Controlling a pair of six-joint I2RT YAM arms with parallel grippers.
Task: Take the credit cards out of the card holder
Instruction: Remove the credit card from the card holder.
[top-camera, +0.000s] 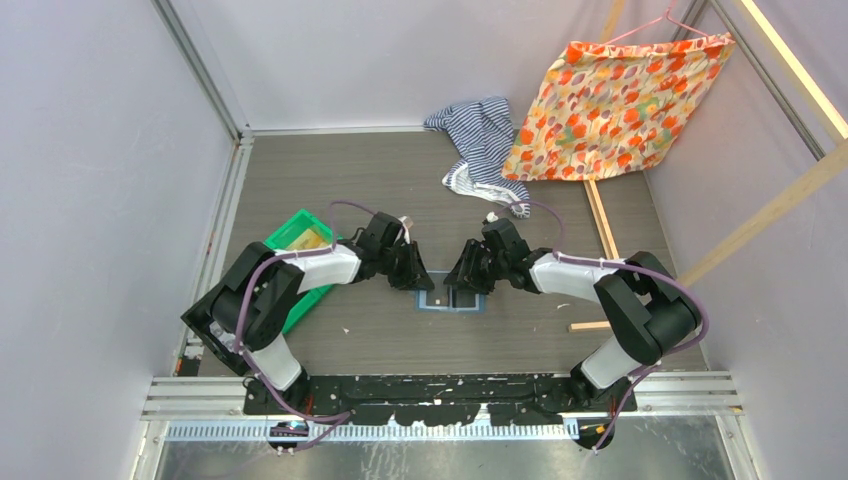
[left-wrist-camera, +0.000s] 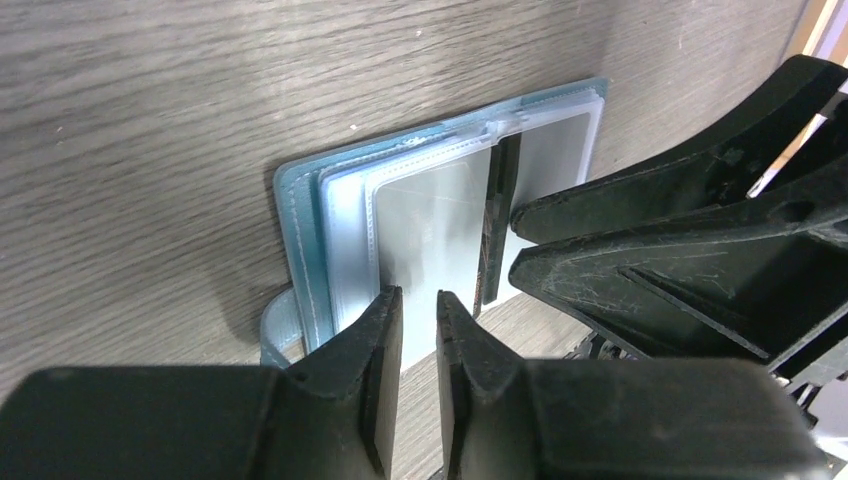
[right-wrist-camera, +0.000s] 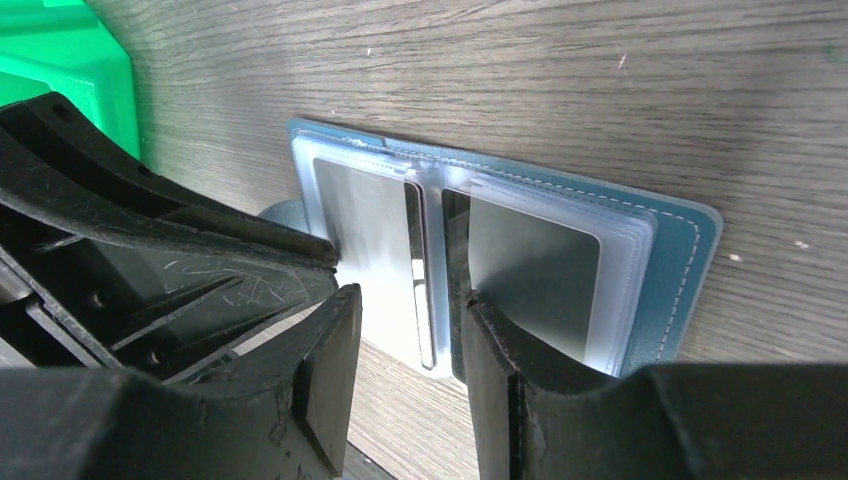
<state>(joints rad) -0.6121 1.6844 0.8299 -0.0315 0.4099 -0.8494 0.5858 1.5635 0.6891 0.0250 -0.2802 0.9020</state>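
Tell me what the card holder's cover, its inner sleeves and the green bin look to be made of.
Card holder cover: slate-blue and matte, probably leather or an imitation; pale stitching runs along its edge.
Inner sleeves: clear glossy plastic, showing glare and pressed seams.
Green bin: hard moulded plastic, judging by its shiny faces and crisp edges.

— What is the worktop (top-camera: 380, 180) like?
— Grey-brown wood grain, with pale walls on three sides.
— What lies on it?
— The card holder (top-camera: 450, 301) lies spread open, flat, near the front middle. A green bin (top-camera: 290, 232) sits to its left by the wall. A striped cloth (top-camera: 480, 140) is crumpled at the far side, and a wooden strip (top-camera: 600, 225) lies on the right.
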